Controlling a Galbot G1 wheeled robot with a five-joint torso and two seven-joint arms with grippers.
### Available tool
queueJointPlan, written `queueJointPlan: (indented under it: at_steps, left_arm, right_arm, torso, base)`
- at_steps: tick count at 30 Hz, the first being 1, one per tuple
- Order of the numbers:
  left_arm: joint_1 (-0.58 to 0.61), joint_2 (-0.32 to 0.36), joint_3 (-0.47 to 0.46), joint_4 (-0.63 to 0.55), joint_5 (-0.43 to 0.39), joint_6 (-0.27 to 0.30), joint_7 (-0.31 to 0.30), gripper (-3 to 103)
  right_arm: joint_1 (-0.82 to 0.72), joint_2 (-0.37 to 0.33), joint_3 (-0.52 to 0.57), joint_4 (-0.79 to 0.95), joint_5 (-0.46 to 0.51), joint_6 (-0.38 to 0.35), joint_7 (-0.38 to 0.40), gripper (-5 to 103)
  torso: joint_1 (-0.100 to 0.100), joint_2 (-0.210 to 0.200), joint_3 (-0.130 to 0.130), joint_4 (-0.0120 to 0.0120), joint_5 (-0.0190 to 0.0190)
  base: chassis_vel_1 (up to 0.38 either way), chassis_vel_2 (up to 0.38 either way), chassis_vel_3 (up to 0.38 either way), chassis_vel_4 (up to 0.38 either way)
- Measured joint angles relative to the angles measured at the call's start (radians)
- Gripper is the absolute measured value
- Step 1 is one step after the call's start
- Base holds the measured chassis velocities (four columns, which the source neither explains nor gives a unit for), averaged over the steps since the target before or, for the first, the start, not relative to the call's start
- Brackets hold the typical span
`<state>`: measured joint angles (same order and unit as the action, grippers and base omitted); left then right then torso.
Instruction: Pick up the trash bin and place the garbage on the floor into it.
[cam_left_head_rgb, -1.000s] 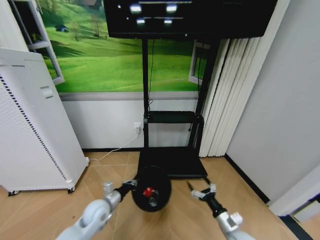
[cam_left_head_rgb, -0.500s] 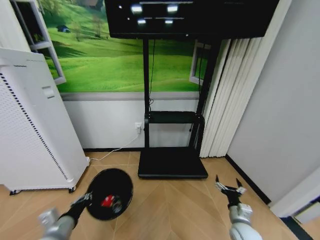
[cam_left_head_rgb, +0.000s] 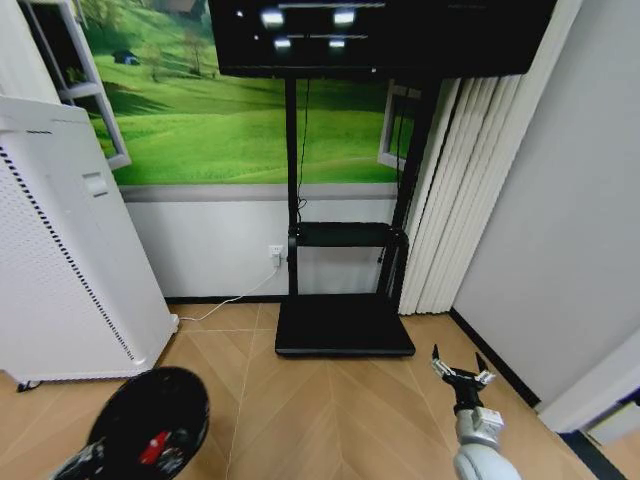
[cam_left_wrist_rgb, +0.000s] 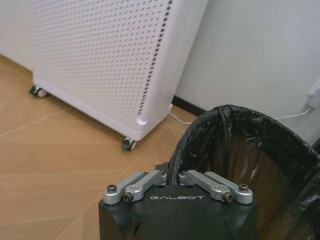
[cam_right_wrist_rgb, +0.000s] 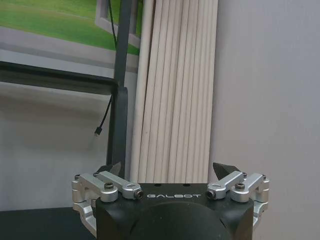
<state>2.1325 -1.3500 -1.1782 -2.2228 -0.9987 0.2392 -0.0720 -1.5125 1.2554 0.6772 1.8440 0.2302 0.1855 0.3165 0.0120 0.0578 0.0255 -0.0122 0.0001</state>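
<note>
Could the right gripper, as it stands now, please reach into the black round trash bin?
Probably not: the right gripper hangs open far across bare parquet floor from the black round trash bin, which the left gripper holds.

The left gripper (cam_left_wrist_rgb: 174, 176) sits low at the robot's left, jaws pinched on the rim of the bin (cam_left_head_rgb: 150, 425). The right gripper (cam_left_head_rgb: 459, 367) is at the right, fingers (cam_right_wrist_rgb: 224, 170) spread wide, holding nothing.

A tan chevron-patterned floor (cam_left_head_rgb: 340, 410) is seen. On it, a white perforated air purifier (cam_left_head_rgb: 60, 260) on castors and a black stand base (cam_left_head_rgb: 345, 327) are set against the wall.
</note>
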Motion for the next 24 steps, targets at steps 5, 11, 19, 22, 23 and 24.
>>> queueJointPlan:
  at_steps: [5, 11, 19, 22, 23, 24]
  left_arm:
    - [0.0, -0.044, 0.041, 0.041, 0.022, -0.011, 0.001, 4]
    - [0.004, -0.067, 0.053, 0.065, 0.016, -0.027, -0.024, 4]
    - [0.024, -0.071, 0.059, 0.079, -0.037, -0.037, -0.086, 4]
    - [0.033, -0.08, 0.092, 0.074, -0.036, -0.035, -0.101, 4]
    - [0.033, -0.08, 0.092, 0.074, -0.036, -0.035, -0.101, 4]
    - [0.039, -0.088, 0.115, 0.07, -0.029, -0.033, -0.108, 4]
  right_arm:
    - [0.003, 0.006, -0.001, -0.011, 0.001, 0.008, -0.012, 100]
    - [0.023, 0.005, -0.008, -0.028, 0.002, 0.01, -0.015, 100]
    - [0.059, 0.001, -0.02, -0.051, 0.007, 0.004, -0.019, 100]
    - [0.064, -0.001, -0.023, -0.054, 0.008, 0.006, -0.019, 100]
    - [0.064, -0.001, -0.023, -0.054, 0.008, 0.006, -0.019, 100]
    - [0.068, -0.002, -0.024, -0.055, 0.009, 0.006, -0.019, 100]
  torso:
    - [0.0, 0.0, 0.0, -0.0001, -0.0002]
    - [0.0, 0.0, 0.0, -0.0002, 0.0001]
    - [0.0, 0.0, 0.0, -0.0003, -0.0002]
    - [0.0, 0.0, 0.0, -0.0001, -0.0003]
    - [0.0, 0.0, 0.0, -0.0001, -0.0003]
    - [0.0, 0.0, 0.0, 0.0, -0.0002]
  base:
    - [0.157, 0.064, -0.151, -0.055]
    - [0.228, 0.135, -0.226, -0.148]
    - [0.215, 0.212, -0.204, -0.203]
    - [0.077, 0.077, -0.033, -0.075]
    - [0.057, 0.004, 0.012, -0.05]
    - [0.0, 0.0, 0.0, 0.0]
